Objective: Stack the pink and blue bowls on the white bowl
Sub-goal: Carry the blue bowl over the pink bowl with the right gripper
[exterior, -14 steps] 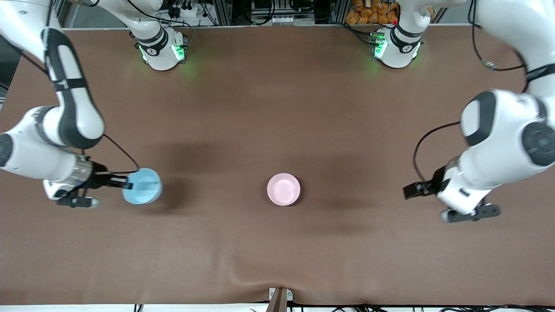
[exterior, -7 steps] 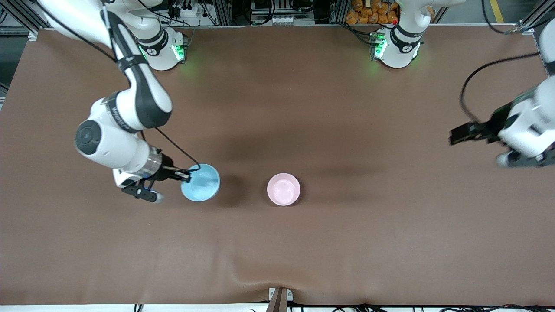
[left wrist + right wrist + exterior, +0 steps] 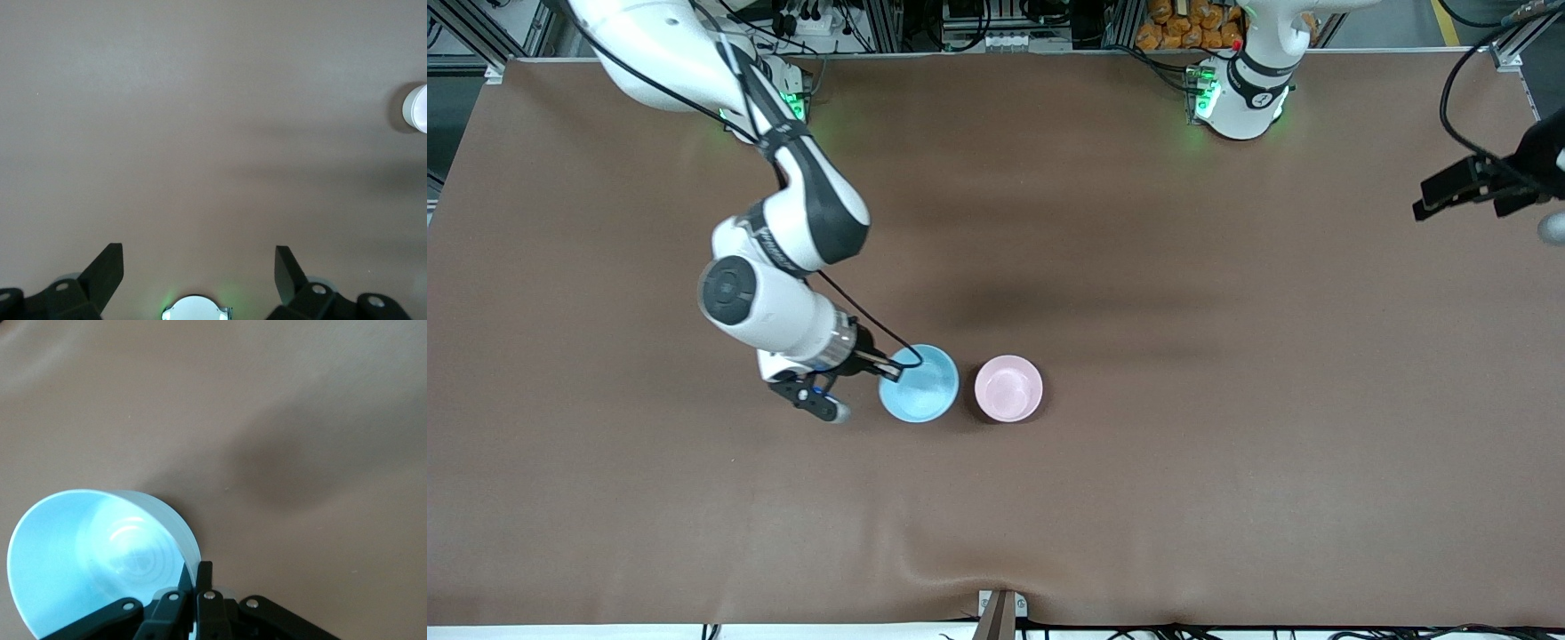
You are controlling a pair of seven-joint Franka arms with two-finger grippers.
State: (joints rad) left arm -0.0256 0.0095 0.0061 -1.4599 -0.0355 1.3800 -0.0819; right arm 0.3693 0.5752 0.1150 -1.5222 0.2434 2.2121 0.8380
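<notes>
The right pincer (image 3: 882, 367) sits left of centre in the front view, pressed together on the rim of the light blue bowl (image 3: 919, 383). In the right wrist view the same pincer (image 3: 200, 577) pinches the wall of that blue bowl (image 3: 87, 567), one finger inside it and one outside, with the bowl tilted so its glossy inside faces the camera. The bowl is held up over the brown surface (image 3: 1138, 489), casting a shadow on it.

Just beside the blue bowl, toward the left arm's end of the surface, the pale pink bowl (image 3: 1008, 388) rests upright near the middle of the front view; the two rims look close together but not touching. No white bowl can be made out separately there; whether one sits beneath the pink bowl I cannot tell.

The left pincer (image 3: 1476, 187) hangs at the right edge of the front view, high over the surface. In the left wrist view its fingers (image 3: 107, 267) are spread wide with nothing between them, and a pale bowl (image 3: 417, 109) is cut off at the right edge.
</notes>
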